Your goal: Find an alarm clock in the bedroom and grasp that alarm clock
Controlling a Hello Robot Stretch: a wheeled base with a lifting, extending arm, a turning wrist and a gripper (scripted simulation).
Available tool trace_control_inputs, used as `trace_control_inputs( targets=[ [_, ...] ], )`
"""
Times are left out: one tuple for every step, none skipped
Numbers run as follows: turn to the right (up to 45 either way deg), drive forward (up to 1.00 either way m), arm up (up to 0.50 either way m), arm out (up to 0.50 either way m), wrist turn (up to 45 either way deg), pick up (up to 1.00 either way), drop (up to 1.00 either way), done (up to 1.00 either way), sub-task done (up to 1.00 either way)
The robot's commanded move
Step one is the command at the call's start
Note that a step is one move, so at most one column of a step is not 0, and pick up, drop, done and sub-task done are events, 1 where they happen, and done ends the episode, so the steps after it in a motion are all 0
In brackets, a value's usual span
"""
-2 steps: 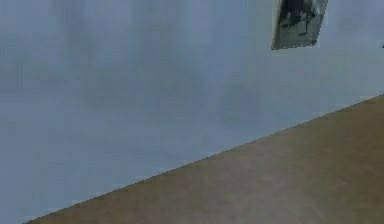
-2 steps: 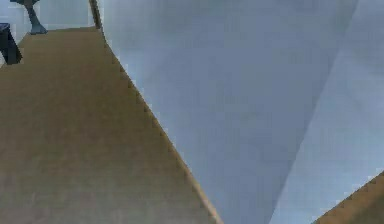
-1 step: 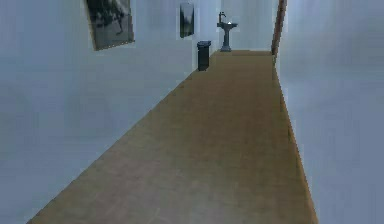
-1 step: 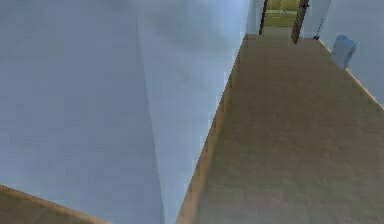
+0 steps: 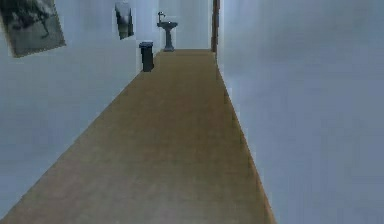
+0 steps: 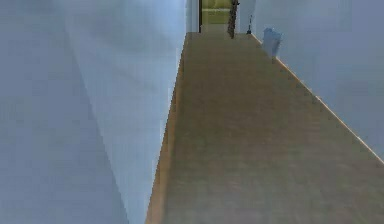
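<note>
Brown matte floor (image 5: 170, 140), smooth pale walls (image 5: 310, 90), dark cylindrical bin (image 5: 147, 56), pedestal sink (image 5: 168, 32), gripper state untellable.

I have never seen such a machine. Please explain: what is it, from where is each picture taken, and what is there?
It is a wheeled robot with one arm, on a search in a simulated house. Both cameras sit on its body. The forward view looks ahead along a brown floor. A large picture and a smaller picture hang on the left wall, and a dark bin and a pedestal sink stand farther on. The arm side view looks out sideways along a passage to a doorway, with a pale bin-like thing by the right wall. This looks like a corridor, not a bedroom, so the search probably goes on.
</note>
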Motion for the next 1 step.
trace_control_inputs(
  targets=[
    [0.0,1.00,0.00,0.00,0.0,0.00,0.00,0.00,0.00]
  ],
)
